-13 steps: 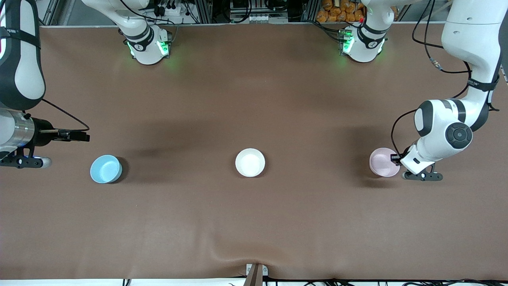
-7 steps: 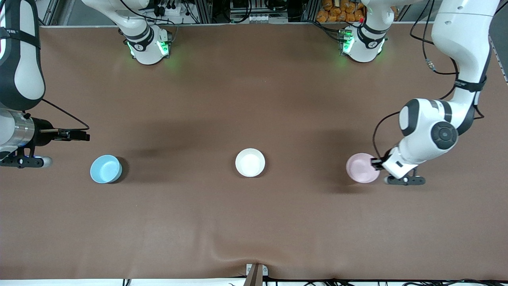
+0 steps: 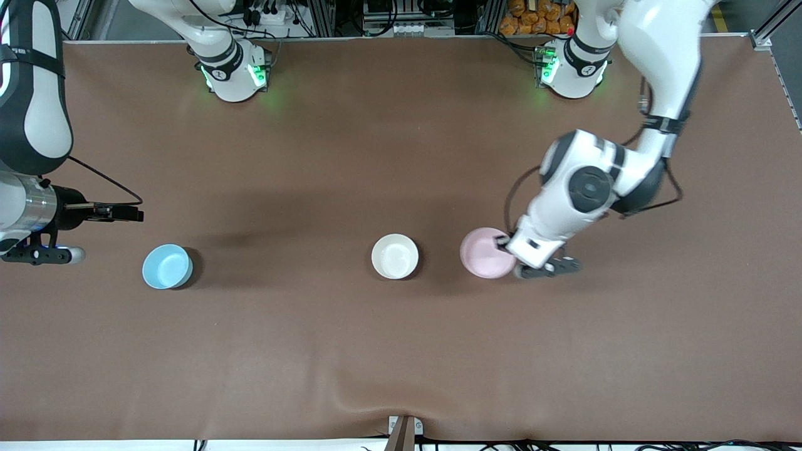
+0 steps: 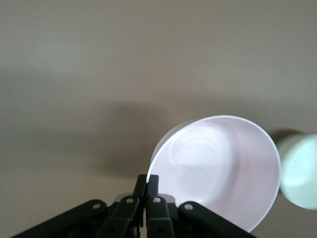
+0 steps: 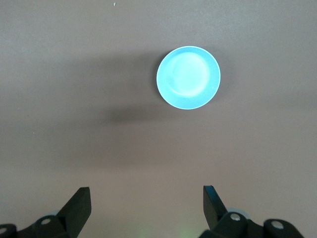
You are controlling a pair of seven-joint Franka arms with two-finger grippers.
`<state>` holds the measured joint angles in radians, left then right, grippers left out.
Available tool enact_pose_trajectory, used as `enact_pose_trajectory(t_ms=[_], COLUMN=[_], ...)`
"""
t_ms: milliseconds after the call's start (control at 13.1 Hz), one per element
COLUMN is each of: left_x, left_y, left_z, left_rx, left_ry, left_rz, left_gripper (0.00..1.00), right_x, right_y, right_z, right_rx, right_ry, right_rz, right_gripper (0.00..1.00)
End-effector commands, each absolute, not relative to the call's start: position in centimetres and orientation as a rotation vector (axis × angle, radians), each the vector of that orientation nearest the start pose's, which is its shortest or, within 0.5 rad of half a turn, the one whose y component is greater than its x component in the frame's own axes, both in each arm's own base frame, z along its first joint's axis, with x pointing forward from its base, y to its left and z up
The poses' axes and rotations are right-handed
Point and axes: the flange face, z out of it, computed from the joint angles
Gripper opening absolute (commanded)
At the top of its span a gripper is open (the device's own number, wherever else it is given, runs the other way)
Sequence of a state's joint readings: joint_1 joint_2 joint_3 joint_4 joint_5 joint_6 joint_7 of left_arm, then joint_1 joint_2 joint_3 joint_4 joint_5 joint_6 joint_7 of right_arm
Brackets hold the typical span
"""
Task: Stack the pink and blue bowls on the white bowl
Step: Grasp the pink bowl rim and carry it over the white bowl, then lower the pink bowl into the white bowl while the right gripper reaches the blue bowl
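Note:
My left gripper (image 3: 506, 245) is shut on the rim of the pink bowl (image 3: 485, 253) and holds it above the table, beside the white bowl (image 3: 395, 256) on the left arm's side. In the left wrist view the fingertips (image 4: 153, 179) pinch the pink bowl's (image 4: 218, 168) rim, and the white bowl (image 4: 299, 171) shows at the edge. The blue bowl (image 3: 166, 266) sits on the table toward the right arm's end. My right gripper (image 5: 146, 198) is open and empty, held high; the blue bowl (image 5: 188, 77) shows ahead of it. In the front view the right wrist (image 3: 37, 213) waits at the table's end.
The brown table cloth (image 3: 401, 351) has a small wrinkle at its near edge. The two arm bases (image 3: 235, 72) stand along the table's edge farthest from the front camera.
My left arm has carried the pink bowl from the left arm's end of the table toward the white bowl, now close beside it. The right arm has not moved.

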<state>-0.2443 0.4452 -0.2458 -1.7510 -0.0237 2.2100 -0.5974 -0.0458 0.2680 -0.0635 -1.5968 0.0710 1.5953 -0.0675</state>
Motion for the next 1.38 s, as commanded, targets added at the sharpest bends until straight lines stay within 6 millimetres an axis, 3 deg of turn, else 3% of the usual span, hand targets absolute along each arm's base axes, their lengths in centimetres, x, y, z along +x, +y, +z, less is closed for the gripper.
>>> enact_pose_trajectory(t_ms=[0, 77, 153, 459, 689, 842, 1149, 1302], left_x=[58.6, 57.9, 57.9, 57.4, 57.7, 57.2, 56.8, 56.9], left_y=[-35.2, -38.0, -39.6, -44.1, -45.0, -46.4, -47.3, -47.1], left_z=[33.1, 32.9, 32.4, 29.8, 28.8, 27.6, 25.7, 26.1], left_rx=[-3.294, -3.299, -3.301, -3.327, -3.368, -3.394, -3.413, -3.411], left_ry=[-0.292, -0.314, -0.349, -0.317, -0.327, -0.305, -0.298, -0.279], left_rz=[0.108, 0.110, 0.119, 0.131, 0.069, 0.032, 0.002, -0.013], left_gripper=[0.00, 0.00, 0.00, 0.00, 0.00, 0.00, 0.00, 0.00], right_x=[60.5, 60.6, 60.6, 60.5, 60.5, 60.8, 62.0, 62.3], right_y=[-5.8, -5.7, -5.7, -5.8, -6.3, -7.9, -11.1, -12.0], right_z=[45.8, 45.8, 45.8, 45.8, 45.6, 44.8, 39.8, 38.5], right_rx=[-3.021, -3.021, -3.021, -3.020, -3.020, -3.016, -3.002, -3.007], right_ry=[0.071, 0.069, 0.069, 0.071, 0.085, 0.123, 0.194, 0.215], right_rz=[0.402, 0.402, 0.402, 0.402, 0.404, 0.409, 0.508, 0.493], right_gripper=[1.00, 1.00, 1.00, 1.00, 1.00, 1.00, 1.00, 1.00])
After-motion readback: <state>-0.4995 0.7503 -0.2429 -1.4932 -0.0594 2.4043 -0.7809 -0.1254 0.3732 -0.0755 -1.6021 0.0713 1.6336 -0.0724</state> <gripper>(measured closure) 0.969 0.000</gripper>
